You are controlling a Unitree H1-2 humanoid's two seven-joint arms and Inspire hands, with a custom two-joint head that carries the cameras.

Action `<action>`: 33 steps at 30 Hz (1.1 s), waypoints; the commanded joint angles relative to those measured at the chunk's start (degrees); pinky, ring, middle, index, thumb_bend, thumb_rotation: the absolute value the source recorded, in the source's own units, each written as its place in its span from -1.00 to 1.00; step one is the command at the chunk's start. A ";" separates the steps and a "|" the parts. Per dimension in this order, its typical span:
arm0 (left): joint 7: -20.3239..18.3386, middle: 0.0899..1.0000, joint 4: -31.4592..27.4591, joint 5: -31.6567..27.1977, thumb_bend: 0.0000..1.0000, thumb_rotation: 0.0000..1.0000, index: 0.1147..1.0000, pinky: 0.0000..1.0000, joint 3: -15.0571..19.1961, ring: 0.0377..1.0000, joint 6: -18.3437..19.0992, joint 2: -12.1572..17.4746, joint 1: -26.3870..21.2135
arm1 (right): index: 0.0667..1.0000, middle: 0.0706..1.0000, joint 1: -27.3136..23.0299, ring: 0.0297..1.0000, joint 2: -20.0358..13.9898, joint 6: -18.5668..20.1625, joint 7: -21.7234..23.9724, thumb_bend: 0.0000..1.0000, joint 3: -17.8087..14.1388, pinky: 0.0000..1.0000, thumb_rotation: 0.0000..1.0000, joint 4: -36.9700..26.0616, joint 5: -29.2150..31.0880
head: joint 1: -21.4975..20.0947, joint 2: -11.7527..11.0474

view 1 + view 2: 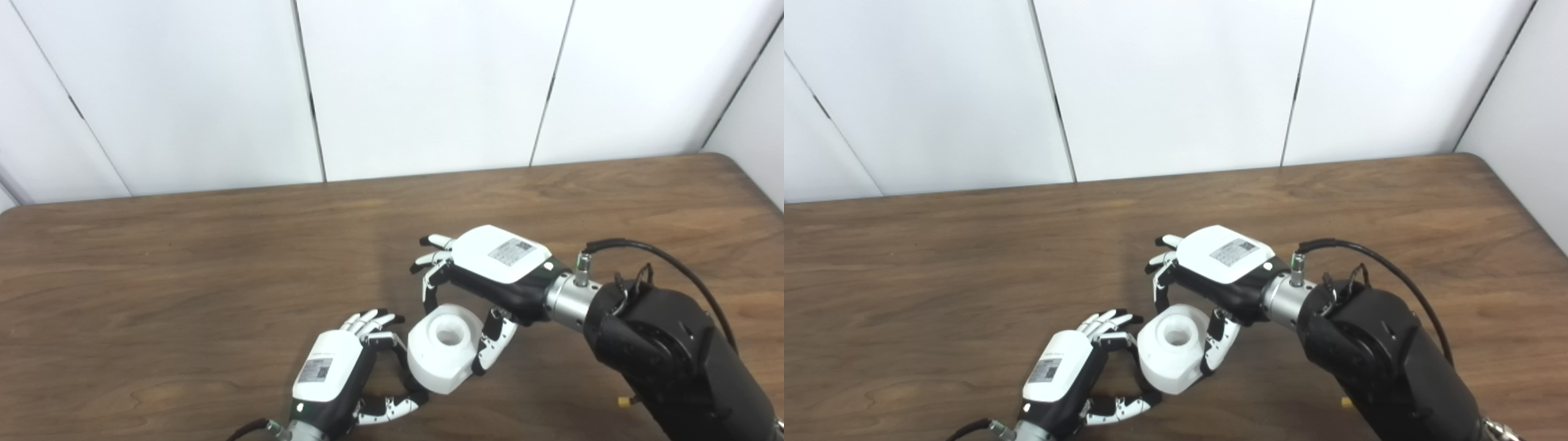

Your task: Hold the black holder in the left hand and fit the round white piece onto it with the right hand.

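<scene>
The round white piece (446, 349), a thick ring with a centre hole and a faceted base, is near the table's front edge. My right hand (490, 275) reaches over it from the right. Its fingers (430, 288) curl down behind the piece and its thumb presses the right side, so it is shut on the piece. My left hand (343, 373) lies just left of it, palm down. The curved fingers (383, 339) and thumb reach the piece's left side. I see no black holder; whatever is under the piece is hidden.
The brown wooden table (184, 275) runs to white wall panels at the back and a rounded corner at the far right. A black cable (667, 260) loops over my right forearm. A small yellowish bit (624, 402) lies by the right arm.
</scene>
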 commanded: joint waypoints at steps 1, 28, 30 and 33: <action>-2.02 0.67 0.19 0.94 0.01 -0.90 -0.15 0.82 -0.47 0.82 1.15 0.37 0.02 | -0.11 0.70 0.32 0.95 -0.04 -1.15 0.21 0.05 0.47 0.77 -0.73 0.12 -0.07 | -0.02 0.08; -2.27 0.68 0.07 0.95 0.01 -0.90 -0.15 0.82 -0.51 0.82 1.39 0.40 -0.07 | 0.17 0.76 -1.24 0.99 -0.55 0.56 3.80 0.76 0.94 0.82 -0.49 -0.41 -0.78 | -0.24 0.25; -2.30 0.68 0.05 1.00 0.01 -0.90 -0.15 0.82 -0.53 0.82 1.41 0.41 -0.09 | 0.22 0.77 -1.36 1.00 -0.42 0.72 4.33 0.88 0.75 0.84 -0.43 -0.56 -0.82 | -0.24 0.25; -2.39 0.68 0.02 0.93 0.01 -0.90 -0.15 0.82 -0.53 0.82 1.44 0.41 -0.10 | 0.25 0.77 -1.53 1.00 -0.23 0.47 4.87 0.96 0.42 0.85 -0.36 -0.70 -1.02 | -0.24 0.25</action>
